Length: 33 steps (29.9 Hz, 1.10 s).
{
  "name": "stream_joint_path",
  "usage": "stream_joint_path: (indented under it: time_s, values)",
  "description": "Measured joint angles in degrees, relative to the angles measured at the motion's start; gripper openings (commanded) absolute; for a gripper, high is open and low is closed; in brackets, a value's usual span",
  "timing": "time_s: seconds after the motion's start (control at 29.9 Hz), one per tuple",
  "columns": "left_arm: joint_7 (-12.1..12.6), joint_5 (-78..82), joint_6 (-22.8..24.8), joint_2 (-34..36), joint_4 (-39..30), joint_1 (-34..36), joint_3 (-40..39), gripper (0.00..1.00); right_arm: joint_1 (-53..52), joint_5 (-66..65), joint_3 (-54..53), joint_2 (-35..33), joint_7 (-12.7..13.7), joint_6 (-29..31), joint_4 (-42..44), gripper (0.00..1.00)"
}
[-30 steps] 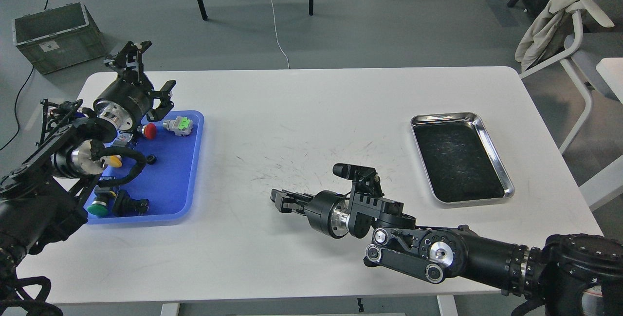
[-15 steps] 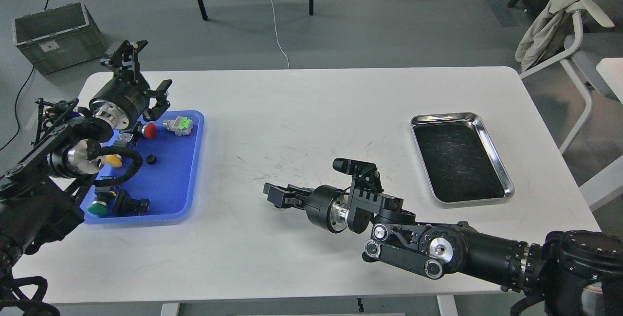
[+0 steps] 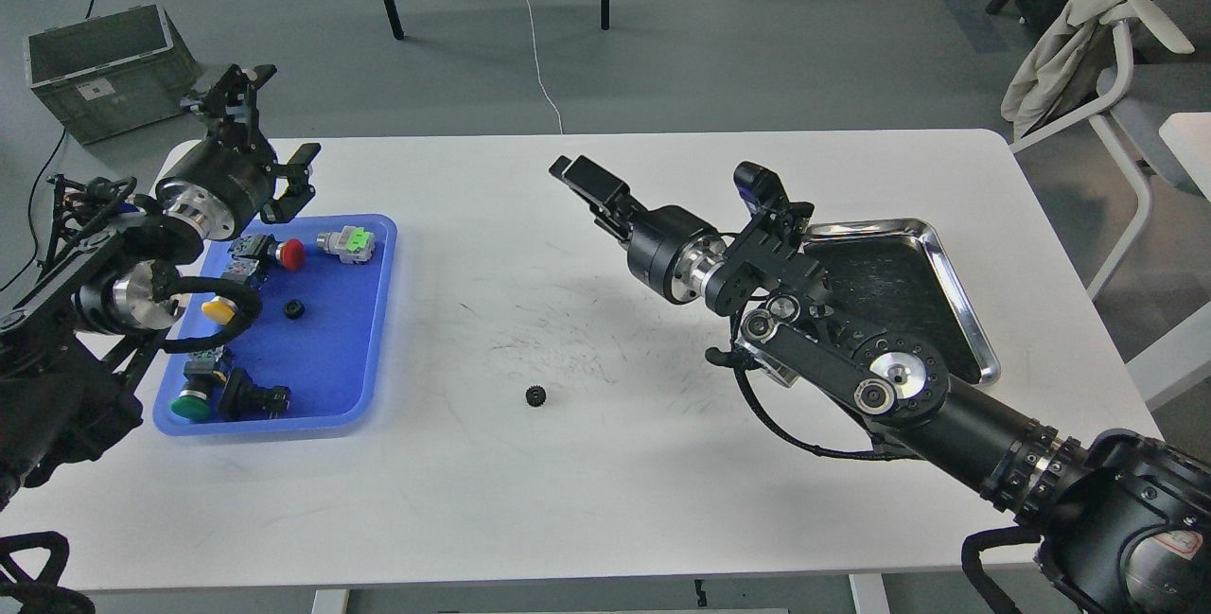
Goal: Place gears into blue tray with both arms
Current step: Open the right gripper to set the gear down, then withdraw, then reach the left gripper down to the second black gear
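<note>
One tiny black toothed gear [image 3: 535,395] lies flat on the white table [image 3: 587,500], hole upward, at about three o'clock from the shallow bright blue plastic tray [image 3: 355,349]. A second gear [image 3: 293,309] lies flat inside that tray. The left gripper [image 3: 260,127] is spread wide, empty. The right gripper [image 3: 585,181] points toward ten o'clock, raised and holding nothing; its opening cannot be told.

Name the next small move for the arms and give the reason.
Probably draw the right pincer away to the right, leaving for the left arm the gear lying loose on the table, outside the blue tray. The pincer hangs raised and holds nothing; another gear already sits in the tray.
</note>
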State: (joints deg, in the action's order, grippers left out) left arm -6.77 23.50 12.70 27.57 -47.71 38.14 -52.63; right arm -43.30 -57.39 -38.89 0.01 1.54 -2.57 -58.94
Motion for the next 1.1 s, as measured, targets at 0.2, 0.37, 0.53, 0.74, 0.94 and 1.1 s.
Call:
stream_joint_path:
  time_s: [0.2, 0.37, 0.53, 0.74, 0.94, 1.1]
  values:
    - [3.71, 3.71, -0.30, 5.30, -11.04, 0.16, 1.33, 0.98, 0.13, 19.32, -12.55, -5.41, -0.16, 2.09, 0.65, 1.00]
    - [6.69, 12.38, -2.10, 11.03, -24.56, -0.28, 4.53, 0.98, 2.14, 32.27, -17.34, -15.39, -0.16, 5.54, 3.09, 1.00]
    - [11.93, 21.08, -2.40, 14.08, -36.45, -0.03, 6.16, 0.98, 4.63, 45.15, -18.80, -22.53, -1.03, 14.27, 7.81, 1.00]
    - [18.82, 40.53, -1.30, 13.45, -43.72, 0.40, 7.80, 0.98, 5.40, 53.39, -19.69, -24.44, -2.05, 21.94, 16.76, 1.00]
    - [19.31, 65.69, 0.16, 11.33, -44.83, 0.33, 15.77, 0.98, 6.21, 54.39, -19.74, -24.50, -2.68, 23.29, 18.53, 1.00]
    - [19.19, 77.85, -0.13, 7.95, -45.89, -0.21, 23.35, 0.98, 6.28, 54.41, -19.48, -24.49, -2.85, 23.49, 18.53, 0.99]
